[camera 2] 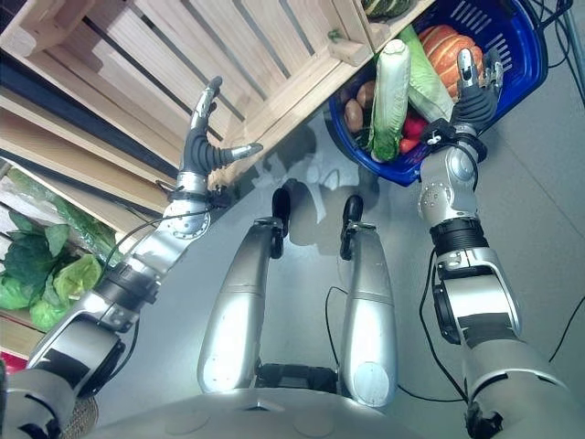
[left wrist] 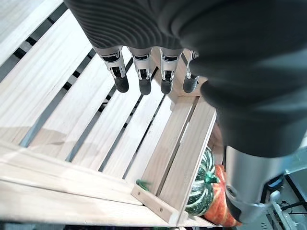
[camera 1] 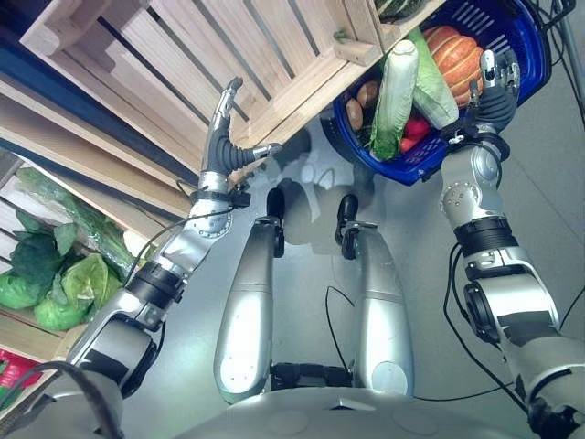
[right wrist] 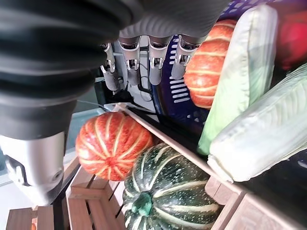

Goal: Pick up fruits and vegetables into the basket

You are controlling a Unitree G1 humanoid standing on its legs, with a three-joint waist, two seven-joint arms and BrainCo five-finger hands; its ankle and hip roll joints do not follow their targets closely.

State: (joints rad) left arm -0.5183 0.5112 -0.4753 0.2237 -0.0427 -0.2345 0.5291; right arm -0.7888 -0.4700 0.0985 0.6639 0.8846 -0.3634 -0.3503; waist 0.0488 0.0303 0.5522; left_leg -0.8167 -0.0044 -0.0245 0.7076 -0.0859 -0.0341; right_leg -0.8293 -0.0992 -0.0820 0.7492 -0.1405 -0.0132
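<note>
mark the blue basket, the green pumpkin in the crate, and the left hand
blue basket (camera 1: 526, 41), left eye view, side wall.
green pumpkin (right wrist: 168, 187), right wrist view, striped top.
left hand (camera 1: 219, 146), left eye view, ribbed back.

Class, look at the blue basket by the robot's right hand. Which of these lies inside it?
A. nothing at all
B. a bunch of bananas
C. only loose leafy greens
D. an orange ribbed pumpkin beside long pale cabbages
D: the blue basket holds an orange pumpkin next to long pale cabbages, with the right hand up at its rim.
</note>
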